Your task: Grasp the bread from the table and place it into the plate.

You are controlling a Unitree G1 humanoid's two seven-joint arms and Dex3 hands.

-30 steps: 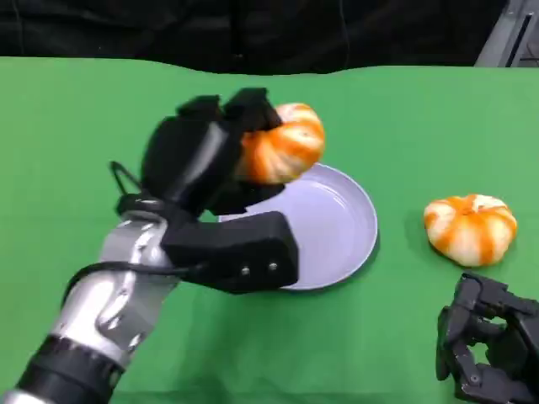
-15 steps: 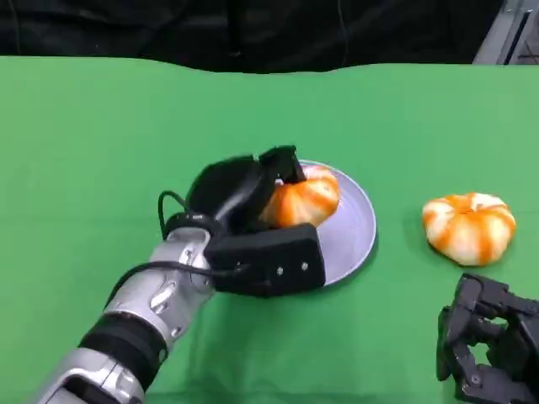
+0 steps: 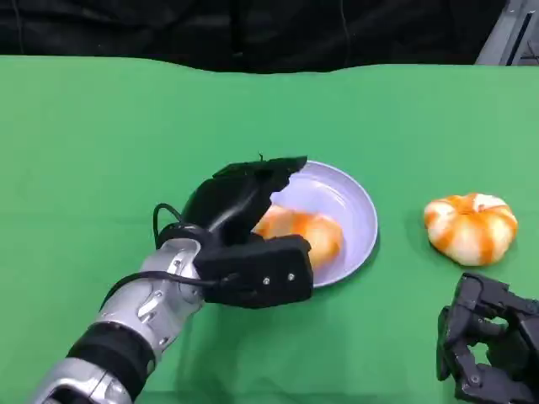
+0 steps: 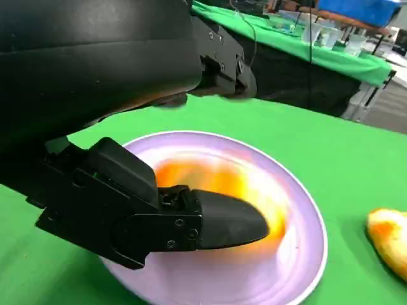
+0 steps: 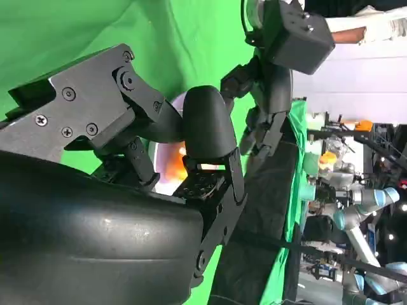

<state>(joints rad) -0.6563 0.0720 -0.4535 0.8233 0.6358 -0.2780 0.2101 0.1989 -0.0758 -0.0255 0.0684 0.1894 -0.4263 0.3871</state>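
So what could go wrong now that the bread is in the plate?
The left hand hangs right over the bread, so lifting away carelessly might bump it or nudge the plate. The bread looks blurry in the left wrist view, so it may be rolling and could slip off. The second bread waits on the table.

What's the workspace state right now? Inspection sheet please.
Surface: green table.
Job's things: bread lying in lilac plate; blurred in the left wrist view.
Clutter: second bread on the table, right of the plate, apart from it.
Hands: left hand over the plate's near-left side, fingers spread, not gripping; right hand at the table's near edge, fingers curled in, empty.
Cables: black cable looped at the left wrist.
Surroundings: black backdrop behind the table.
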